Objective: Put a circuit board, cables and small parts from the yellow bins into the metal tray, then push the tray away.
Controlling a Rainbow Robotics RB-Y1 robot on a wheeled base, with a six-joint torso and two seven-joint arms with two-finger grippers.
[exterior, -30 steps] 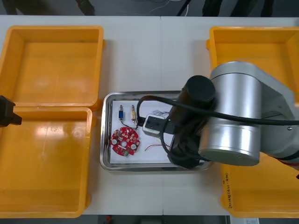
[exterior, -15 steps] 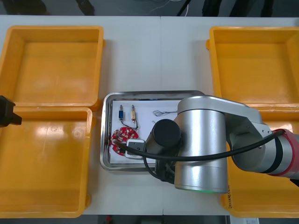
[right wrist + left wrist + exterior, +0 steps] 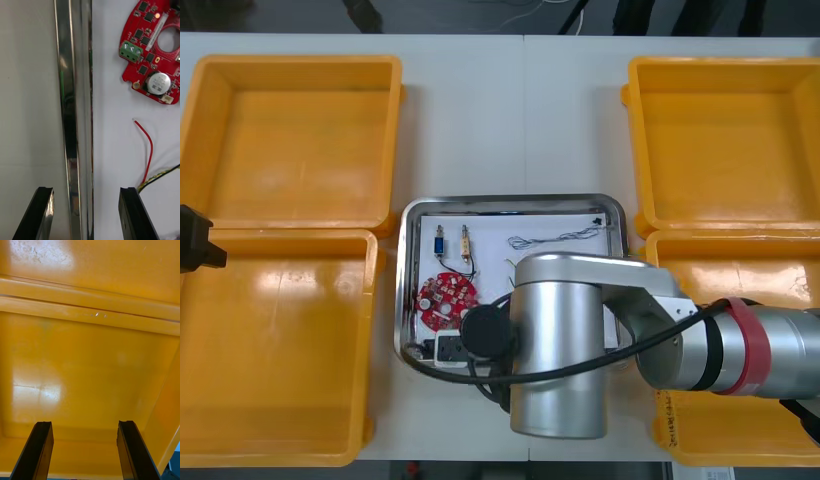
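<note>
Light table [image 3: 480, 120], four yellow bins [image 3: 290, 130], one metal tray [image 3: 510, 201]: inside, one red circuit board [image 3: 447, 298] at 8 o'clock, two small metal parts [image 3: 439, 243] at 10. Right gripper [image 3: 86, 191] straddles its 6 o'clock rim, wide apart (empty); left gripper [image 3: 84, 423], equally wide, hangs over a 9 o'clock bin.

White-lined metal tray [image 3: 510, 199] holding round red circuit board [image 3: 446, 298], twisted cable [image 3: 555, 238], small metal parts [image 3: 439, 243]

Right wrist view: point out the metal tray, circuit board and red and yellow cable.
Metal tray [image 3: 77, 112]: right wrist view, its shiny rim.
Red circuit board [image 3: 143, 47]: right wrist view, beside the green connector.
Red and yellow cable [image 3: 151, 146]: right wrist view, its red strand's curve.
</note>
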